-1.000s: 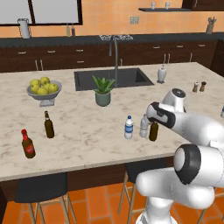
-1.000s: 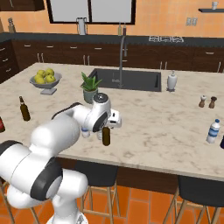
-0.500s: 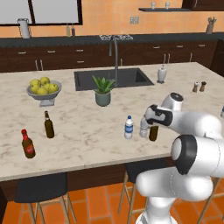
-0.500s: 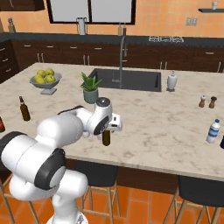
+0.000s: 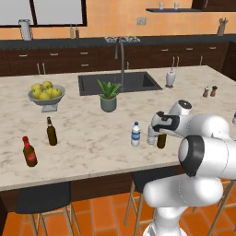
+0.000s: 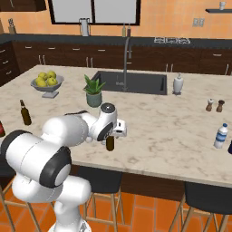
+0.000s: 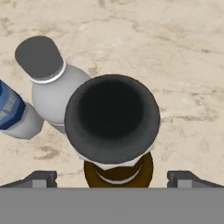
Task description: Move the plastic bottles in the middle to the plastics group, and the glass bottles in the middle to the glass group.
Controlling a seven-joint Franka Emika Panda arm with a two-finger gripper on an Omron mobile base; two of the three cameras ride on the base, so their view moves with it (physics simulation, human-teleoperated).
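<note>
The gripper [image 7: 112, 177] hangs directly over the brown glass bottle [image 7: 113, 127], its fingers wide apart on either side and gripping nothing, the plain plastic bottle [image 7: 50, 83] just beside that bottle.

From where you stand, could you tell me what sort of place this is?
It looks like a home kitchen, rendered rather than real. A marble-topped island counter holds a built-in sink with a tall faucet, dark cabinets line the back wall, and bar stools sit under the island.

No readable text — bottle labels show colour only, no lettering.
</note>
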